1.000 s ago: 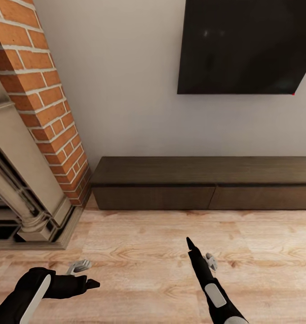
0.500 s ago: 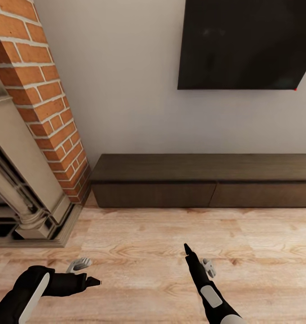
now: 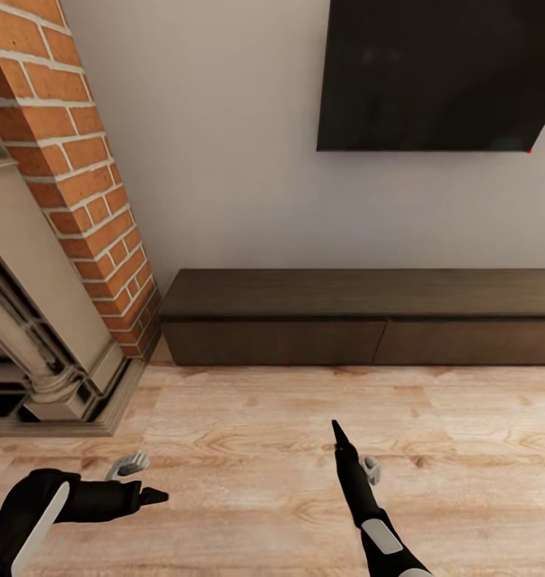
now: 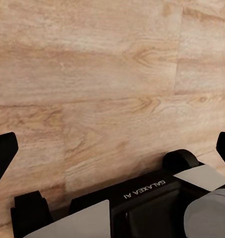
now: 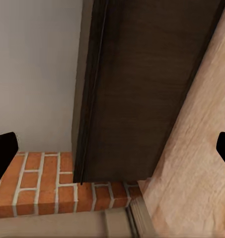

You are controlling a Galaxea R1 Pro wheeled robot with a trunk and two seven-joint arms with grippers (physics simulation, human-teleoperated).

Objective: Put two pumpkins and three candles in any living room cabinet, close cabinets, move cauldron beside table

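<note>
Pale wood floor runs to a white wall bearing a black screen. Against that wall stands the long dark brown cabinet, its drawers closed, beside a brick fireplace. Left claw and right claw hover above bare floor; in both wrist views the fingers are spread wide apart, holding and touching nothing.

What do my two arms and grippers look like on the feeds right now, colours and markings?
Both arms are matte black with pale grey-white panels. The left gripper and right gripper each have black pointed fingers, with a light grey part on the wrist in the head view. The left wrist view shows black fingertips and white GALAXEA AI lettering on the black housing.
</note>
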